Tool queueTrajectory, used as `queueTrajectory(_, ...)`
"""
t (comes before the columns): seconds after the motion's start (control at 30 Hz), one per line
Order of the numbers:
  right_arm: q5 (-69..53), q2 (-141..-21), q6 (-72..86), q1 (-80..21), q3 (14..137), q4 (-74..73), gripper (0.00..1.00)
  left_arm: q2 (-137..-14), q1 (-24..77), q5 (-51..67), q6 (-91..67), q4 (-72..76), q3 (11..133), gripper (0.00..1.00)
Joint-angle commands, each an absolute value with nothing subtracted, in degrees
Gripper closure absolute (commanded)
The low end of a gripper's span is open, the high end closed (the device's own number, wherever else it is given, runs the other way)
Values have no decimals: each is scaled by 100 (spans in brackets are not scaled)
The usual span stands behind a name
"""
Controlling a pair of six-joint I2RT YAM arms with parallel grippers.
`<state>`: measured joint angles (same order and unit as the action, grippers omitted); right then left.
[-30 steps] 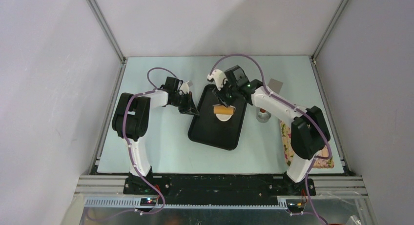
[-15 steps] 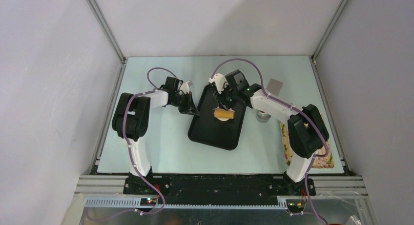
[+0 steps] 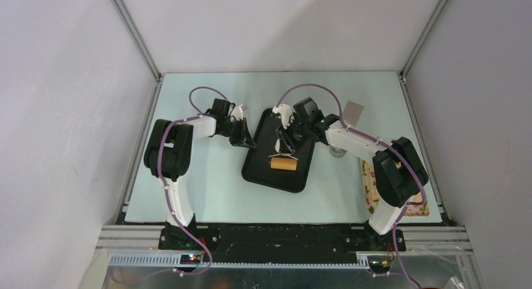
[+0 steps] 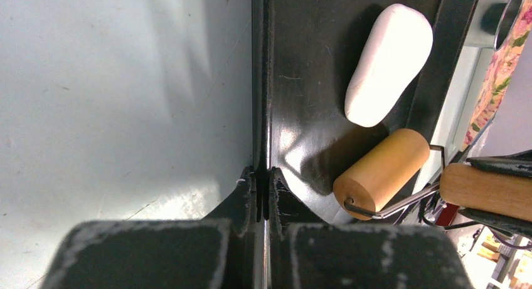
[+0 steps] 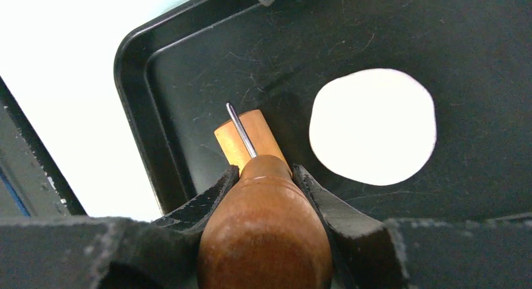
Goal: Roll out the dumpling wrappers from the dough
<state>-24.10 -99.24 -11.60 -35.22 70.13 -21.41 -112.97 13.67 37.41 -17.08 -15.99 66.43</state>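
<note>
**Top view.** A pale blue-green table (image 3: 207, 176) fills the floor of a booth closed in by plain light-grey wall panels (image 3: 282, 26). Aluminium rails (image 3: 135, 35) run along the corners and the table edges. A black tray (image 3: 260, 170) lies slightly askew at the middle of the frame. To its right stand a steel cup (image 3: 339, 151) and, further up, a small grey square card (image 3: 354, 110). A flowered cloth (image 3: 370, 182) lies along the right edge of the table.

**Left wrist view.** The left gripper (image 4: 262, 176) has its jaws pressed together on the rim of the tray, at the tray's left side. The table surface beside it is matt and shows faint scuffs and soft shadows.

**Right wrist view.** The right gripper (image 5: 263, 176) is clamped on the brown wooden handle of a small roller (image 5: 248, 138), one finger on each side. The roller's pale wooden drum is held above the scratched tray floor, in from the rounded corner at the upper left of the frame. The dough (image 5: 373, 126), a flat white disc, lies on the tray floor just to the right of the drum. A narrow strip of black shows between the two.
</note>
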Motion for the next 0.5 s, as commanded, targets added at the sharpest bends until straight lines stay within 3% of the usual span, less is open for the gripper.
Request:
queueTrajectory(0.0,-2392,-9755,-1255,-3565,6800,-2731,100,-11506,1301,3404,-1573,-2112,6556,100)
queueTrajectory(0.23,-2067,-9156,-1530,-3331,7822,-2780,100,-11522,1301,3404,-1586,-2113,6573,100)
queueTrajectory(0.47,-1445,-9727,-1902,-3313,8366,-2582,100,-11514,1307,3396,-1591,-2118,6570,100)
